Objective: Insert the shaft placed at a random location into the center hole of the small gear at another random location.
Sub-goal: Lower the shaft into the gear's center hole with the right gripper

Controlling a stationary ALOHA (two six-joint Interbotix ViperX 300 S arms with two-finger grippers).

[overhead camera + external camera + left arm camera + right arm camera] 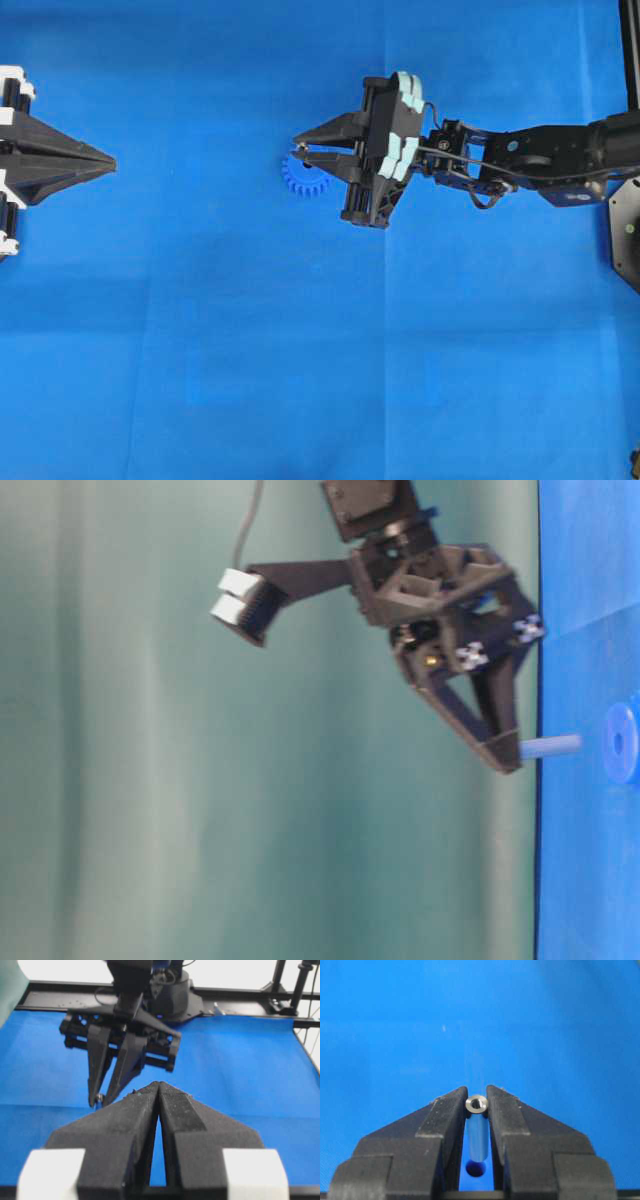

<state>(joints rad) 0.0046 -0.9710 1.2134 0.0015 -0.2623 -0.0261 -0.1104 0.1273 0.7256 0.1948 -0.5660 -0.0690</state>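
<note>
Shaft [477,1130], a light, stiff, slick metal pin, sits clenched near its top in the right claw [476,1105] above the small gear [301,176]; left claw [158,1087] closed, empty.

1. The shaft [477,1130] is bare metal, silver-grey and smooth, with a soft sheen down its side and a brighter polished ring at its end face.
2. The small gear [303,178] looks like moulded plastic, bright blue, matt rather than glossy.
3. The cloth [300,350] over the table is blue fabric, matt, with faint fold creases running across it.
4. The right gripper [477,1105] has black plastic fingers with a slightly grainy, dull finish.
5. The left gripper [158,1091] has black fingers, rougher and speckled, almost sandpaper-like, with smooth white blocks at 7 and 5 o'clock.
</note>
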